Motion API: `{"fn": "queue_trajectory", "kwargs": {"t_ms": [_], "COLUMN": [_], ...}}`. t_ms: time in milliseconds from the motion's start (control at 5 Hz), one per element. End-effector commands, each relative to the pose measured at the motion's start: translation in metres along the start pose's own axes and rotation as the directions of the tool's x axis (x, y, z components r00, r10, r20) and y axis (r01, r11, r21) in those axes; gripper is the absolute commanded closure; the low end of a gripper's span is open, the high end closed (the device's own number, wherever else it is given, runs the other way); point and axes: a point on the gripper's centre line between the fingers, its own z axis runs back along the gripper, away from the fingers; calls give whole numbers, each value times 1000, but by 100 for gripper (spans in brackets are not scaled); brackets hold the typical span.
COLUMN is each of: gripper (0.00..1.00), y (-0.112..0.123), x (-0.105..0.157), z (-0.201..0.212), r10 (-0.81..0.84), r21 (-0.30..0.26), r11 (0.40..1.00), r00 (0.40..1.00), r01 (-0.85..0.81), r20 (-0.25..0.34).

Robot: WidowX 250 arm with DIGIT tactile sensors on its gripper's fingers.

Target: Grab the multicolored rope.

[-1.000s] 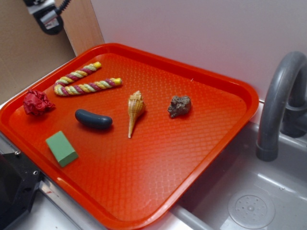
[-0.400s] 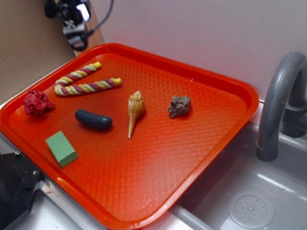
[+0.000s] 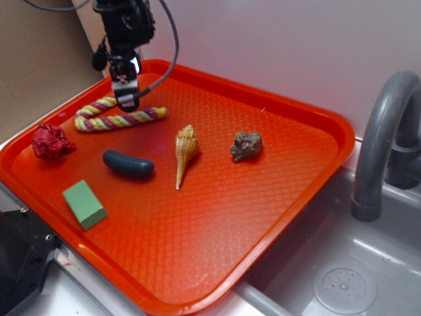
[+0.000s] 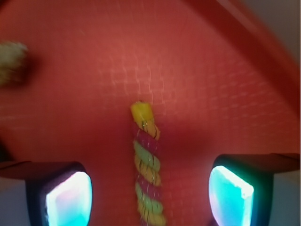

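Yellow, maroon and pale green strands are twisted together in the multicolored rope (image 3: pixel 118 117), a thick soft cord that lies bent in a narrow V on the far left part of the orange tray (image 3: pixel 263 217). The bend is at the left, and both arms run to the right; the lower arm lies almost level and ends at a yellow tip, while the upper arm rises toward the tray's back rim. In the exterior view the gripper (image 3: pixel 127 99) hangs over the end of this upper arm and hides it. The wrist view shows the lower arm: the yellow end of the rope (image 4: pixel 146 167) runs up the middle of the picture, between the two fingers (image 4: pixel 233 189), which stand wide apart and touch nothing. The exterior view shows the other things on the tray: a red crumpled ball (image 3: pixel 52 141), a dark blue oblong piece (image 3: pixel 128 164), a green block (image 3: pixel 84 204), a seashell (image 3: pixel 185 153) and a grey stone (image 3: pixel 246 145).
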Motion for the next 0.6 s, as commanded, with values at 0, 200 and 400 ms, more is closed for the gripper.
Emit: {"fn": "queue_trajectory", "kwargs": {"t_ms": [0, 200, 400], "gripper": [0, 0, 100], "y": [3, -5, -19], "x": [-5, -5, 0], "z": [-25, -42, -55], "r10": [5, -3, -32], "r21": [62, 16, 38], "r11": [998, 1000, 999], "r00": [999, 999, 997], "r01": [-2, 4, 35], "r20": [-44, -51, -67]}}
